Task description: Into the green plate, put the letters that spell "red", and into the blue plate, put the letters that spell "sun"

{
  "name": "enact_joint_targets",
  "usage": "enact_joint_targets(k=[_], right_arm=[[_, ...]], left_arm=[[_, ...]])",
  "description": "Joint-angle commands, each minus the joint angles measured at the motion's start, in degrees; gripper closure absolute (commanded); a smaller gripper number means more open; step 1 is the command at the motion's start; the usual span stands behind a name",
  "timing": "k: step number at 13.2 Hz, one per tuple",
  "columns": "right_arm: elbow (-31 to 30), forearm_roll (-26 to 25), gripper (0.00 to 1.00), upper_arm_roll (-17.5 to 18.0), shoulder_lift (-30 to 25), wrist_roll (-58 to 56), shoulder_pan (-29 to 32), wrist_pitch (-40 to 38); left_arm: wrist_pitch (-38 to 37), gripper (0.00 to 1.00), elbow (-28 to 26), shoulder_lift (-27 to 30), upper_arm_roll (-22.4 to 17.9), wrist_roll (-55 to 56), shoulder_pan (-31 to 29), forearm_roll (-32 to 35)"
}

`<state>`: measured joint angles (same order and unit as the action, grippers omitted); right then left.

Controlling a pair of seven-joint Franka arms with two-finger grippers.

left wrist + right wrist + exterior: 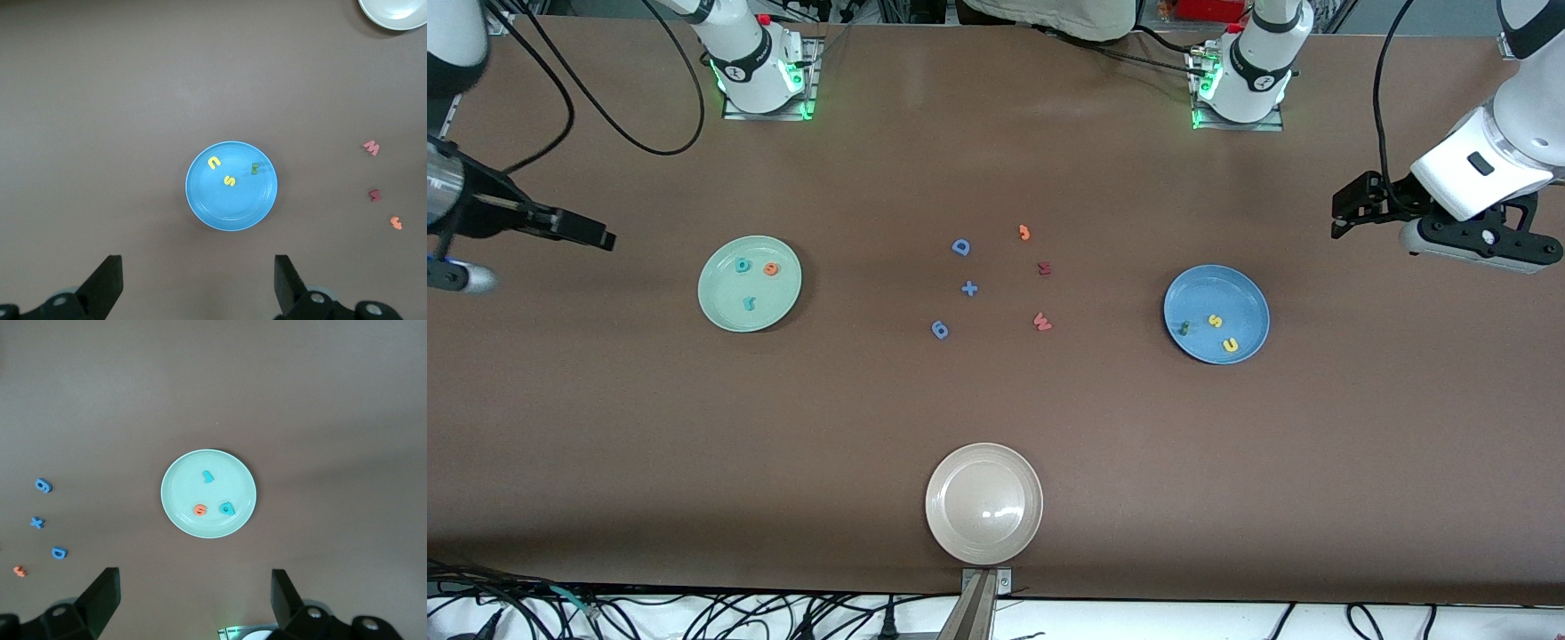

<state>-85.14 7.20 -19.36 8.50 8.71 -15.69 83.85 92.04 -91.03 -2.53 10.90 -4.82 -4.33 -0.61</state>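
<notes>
Brown tabletop point(996, 160) carries three round plates. Toward the right arm's end lies the pale mint-green plate with a raised rim point(720, 311), and in it rest the tiny foam letters of "red": a teal "d" point(742, 264), an orange "e" point(771, 268) and a teal "r" point(750, 303). Toward the left arm's end lies the medium-blue rimmed plate point(1245, 293), holding a dark green "n" point(1184, 327), a yellow "s" point(1215, 320) and a yellow "u" point(1230, 344).

Between the two plates, loose foam pieces lie on the table: a blue capital "D" point(960, 247), a blue plus sign point(969, 288), a blue "g" point(940, 330), an orange "j" point(1024, 232), a dark red letter point(1045, 268) and a red "w" point(1041, 322). A beige plate point(983, 503) sits nearest the front camera.

Both arms are drawn back high over the table's ends. The left gripper point(1343, 213) hangs over its end, fingers spread wide and holding nothing. The right gripper point(591, 233) hangs over its own end, fingers likewise spread and empty.
</notes>
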Motion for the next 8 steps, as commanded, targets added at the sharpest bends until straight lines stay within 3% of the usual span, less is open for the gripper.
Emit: enact_joint_targets(k=[1, 3, 5, 8], right_arm=[[-2.13, -0.08, 0.0, 7.91, -3.48, -0.63, 8.46, -0.26], [-4.23, -4.1, 0.0, 10.64, -5.68, -0.8, 10.93, 0.44], [-9.84, -6.14, 0.0, 16.78, -9.36, -0.89, 16.19, 4.81], [-11.54, -6.14, 0.0, 17.42, -10.26, -0.8, 16.48, 6.42]], left_arm=[[-0.9, 0.0, 0.33, -0.37, -4.04, -0.55, 4.49, -1.32], [-0.81, 0.0, -0.02, -0.37, -4.75, -0.54, 4.86, -2.19], [-1.42, 0.0, 0.33, 0.24, -4.92, -0.72, 4.68, -4.83], [-1.69, 0.0, 0.86, -0.11, -4.57, -0.8, 4.77, -2.12]])
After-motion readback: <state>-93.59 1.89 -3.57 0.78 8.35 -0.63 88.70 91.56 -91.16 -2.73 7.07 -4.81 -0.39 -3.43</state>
